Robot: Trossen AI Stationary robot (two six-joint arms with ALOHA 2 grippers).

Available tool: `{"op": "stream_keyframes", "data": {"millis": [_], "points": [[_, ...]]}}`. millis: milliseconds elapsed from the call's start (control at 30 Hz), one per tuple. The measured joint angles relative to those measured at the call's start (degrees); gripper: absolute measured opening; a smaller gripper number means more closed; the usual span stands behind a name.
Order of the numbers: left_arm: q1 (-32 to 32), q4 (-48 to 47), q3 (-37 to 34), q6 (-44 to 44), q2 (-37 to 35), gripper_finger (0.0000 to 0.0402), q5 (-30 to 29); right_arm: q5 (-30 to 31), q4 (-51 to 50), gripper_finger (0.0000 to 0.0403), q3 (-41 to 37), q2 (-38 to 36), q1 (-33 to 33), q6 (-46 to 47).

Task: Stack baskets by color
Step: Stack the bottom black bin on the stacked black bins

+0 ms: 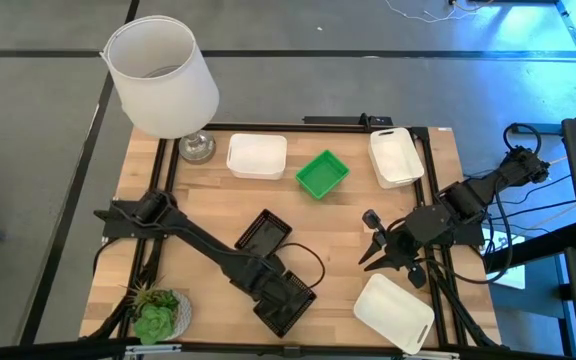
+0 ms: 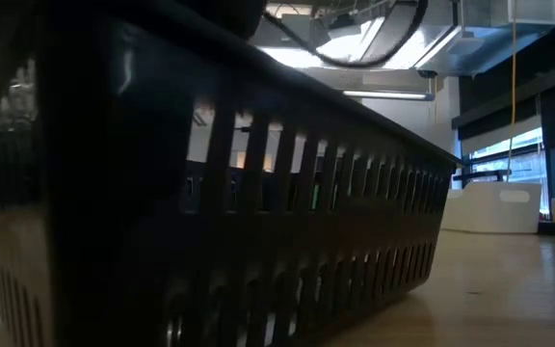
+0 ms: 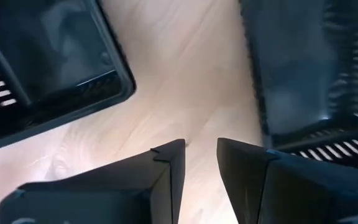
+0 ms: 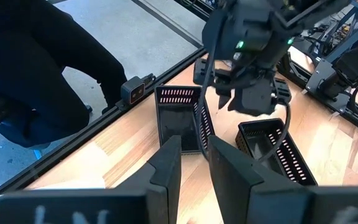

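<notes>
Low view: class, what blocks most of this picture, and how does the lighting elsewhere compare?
Low view: a black basket close to the lens fills the frame, backlit and dark, with bright ceiling lights and windows behind it. High view: evenly lit, with blue light on the floor at upper right. Left wrist view: the black baskets look soft and blurred.

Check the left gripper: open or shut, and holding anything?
Open and empty. In the left wrist view the left gripper shows bare wood between its fingers, with black baskets on either side, untouched.

Two dark jointed arms, black cables looping (green indicator light near left wrist), flat angular fingers.
</notes>
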Motion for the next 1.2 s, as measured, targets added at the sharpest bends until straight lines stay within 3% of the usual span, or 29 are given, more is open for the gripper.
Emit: {"op": "stream_keyframes", "data": {"millis": [367, 1200], "points": [[-0.65, 8.57, 0.00, 3.39, -0.37, 0.0085, -1.44, -0.02, 0.00, 0.0081, 0.00, -0.02, 0.00, -0.01], [-0.13, 10.83, 0.02, 3.56, 2.62, 0.0083, -4.87, -0.09, -0.04, 0.0081, 0.00, -0.02, 0.00, 0.00]]}}
